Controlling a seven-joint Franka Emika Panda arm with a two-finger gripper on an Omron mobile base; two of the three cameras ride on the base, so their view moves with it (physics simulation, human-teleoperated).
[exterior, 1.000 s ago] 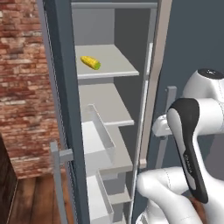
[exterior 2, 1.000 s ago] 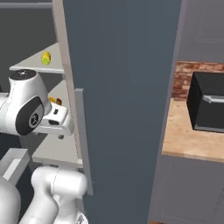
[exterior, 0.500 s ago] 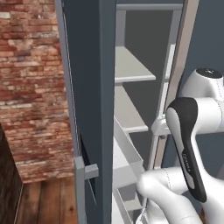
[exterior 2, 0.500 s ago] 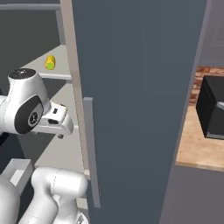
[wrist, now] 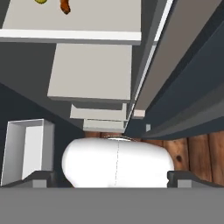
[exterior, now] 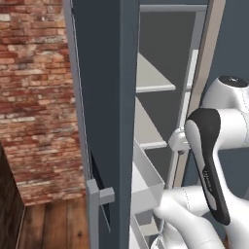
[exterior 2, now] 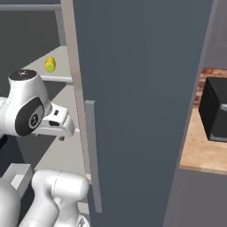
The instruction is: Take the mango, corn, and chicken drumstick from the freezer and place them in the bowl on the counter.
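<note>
Change since earlier frame: both base views have swung with the base; the door edge now covers more of the left base view, and the cob is now hidden behind the door. This reads as camera travel, not as things moving.
Freezer (exterior: 160,87): door open, light grey shelves exposed; slate-grey door (exterior 2: 142,88) stands edge-on with its bar handle (exterior 2: 93,155) in the left base view.
Corn (exterior 2: 50,64): yellow with a green end, lying on an upper shelf, well apart from the hand.
Chicken drumstick (wrist: 64,6): small orange-brown piece at the top edge of the hand view, on a shelf.
Mango: a yellow scrap (wrist: 41,1) beside the drumstick may be it; too little shows to tell.
White bin (exterior: 146,182): mounted on the inside of the open door; contents cannot be made out.
Gripper (wrist: 112,177): fingers spread to their widest, nothing between them; it looks down past the shelf fronts to the wooden floor (wrist: 192,153).
Counter (exterior 2: 199,146): tan wood-grain top to the right of the door, carrying a black toaster oven (exterior 2: 215,108).
Bowl: no location can be given from these views.
Task progress: early, by judgement. Door is open; all three items appear to remain inside, none gripped.
Remaining: reach, grasp, carry and drop for each of the three.
</note>
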